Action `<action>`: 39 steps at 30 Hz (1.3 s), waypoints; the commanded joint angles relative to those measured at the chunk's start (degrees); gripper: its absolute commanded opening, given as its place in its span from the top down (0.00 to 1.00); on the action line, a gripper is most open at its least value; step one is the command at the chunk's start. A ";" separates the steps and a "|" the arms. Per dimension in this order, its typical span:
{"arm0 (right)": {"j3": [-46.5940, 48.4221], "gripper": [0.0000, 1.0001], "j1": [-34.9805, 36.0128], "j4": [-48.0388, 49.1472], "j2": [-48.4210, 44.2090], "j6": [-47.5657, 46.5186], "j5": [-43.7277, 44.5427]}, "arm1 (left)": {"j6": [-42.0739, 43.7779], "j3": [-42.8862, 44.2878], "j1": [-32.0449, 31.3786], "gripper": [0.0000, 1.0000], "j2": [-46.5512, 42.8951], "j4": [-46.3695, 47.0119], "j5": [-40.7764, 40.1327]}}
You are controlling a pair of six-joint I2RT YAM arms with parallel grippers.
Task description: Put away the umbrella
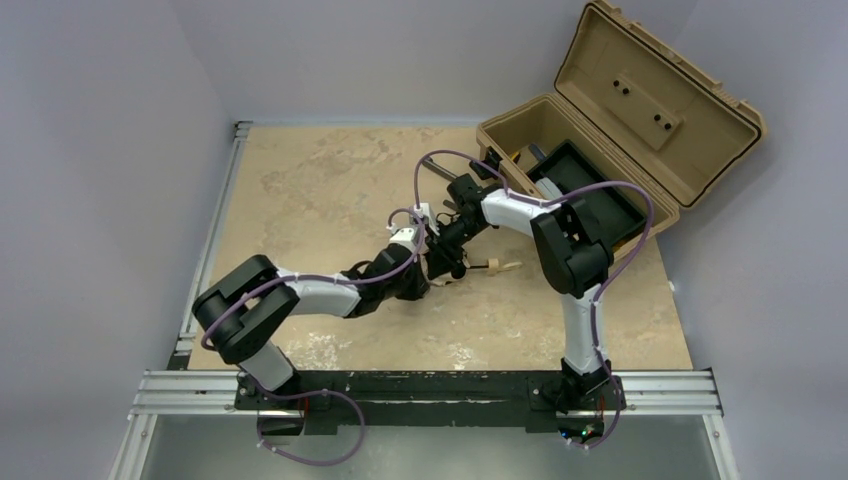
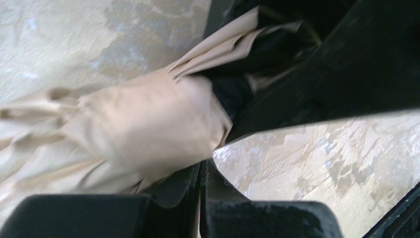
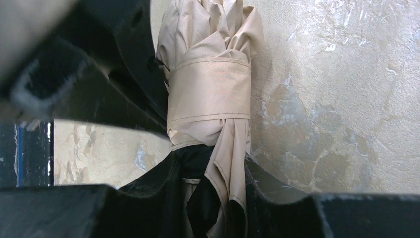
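The umbrella (image 3: 210, 94) is a folded beige bundle with a beige band wrapped round it, lying on the table. In the top view only its pale wooden knob handle (image 1: 505, 266) shows, poking out to the right of the two grippers, which hide the rest. My right gripper (image 3: 210, 178) is shut on the umbrella's lower fabric and dark core, one finger on each side; it also shows in the top view (image 1: 447, 257). My left gripper (image 2: 204, 166) has its fingers pressed together at the edge of the beige fabric (image 2: 143, 124), which lies over the left finger; it also shows in the top view (image 1: 425, 277).
An open hard tan case (image 1: 600, 150) stands at the back right, lid up, with a black tray (image 1: 595, 195) inside. The right arm (image 1: 570, 250) reaches left from in front of the case. The table (image 1: 320, 190) is mottled beige, with metal rails at its left and near edges.
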 commanded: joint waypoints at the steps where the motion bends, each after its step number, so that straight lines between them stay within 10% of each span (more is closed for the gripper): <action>1: -5.86 1.00 2.69 -7.72 6.98 -2.75 13.71 | 4.41 -4.79 1.81 1.00 -6.44 2.15 -2.77; 5: -6.54 0.83 2.72 -5.98 4.40 -2.70 14.81 | 8.55 -9.12 1.41 0.97 -20.29 -3.28 1.29; 13: -6.19 0.54 6.55 -3.63 -4.38 -2.43 17.81 | 10.18 -16.71 1.49 0.52 -46.83 -22.93 -11.26; 24: -8.03 0.05 7.44 -2.33 -17.23 -0.93 25.28 | 4.89 -19.86 1.73 0.41 -50.15 -22.82 -7.94; 39: -19.39 0.01 4.25 11.05 -46.39 13.73 28.76 | -2.96 -15.35 2.77 0.18 -47.12 -19.39 -3.65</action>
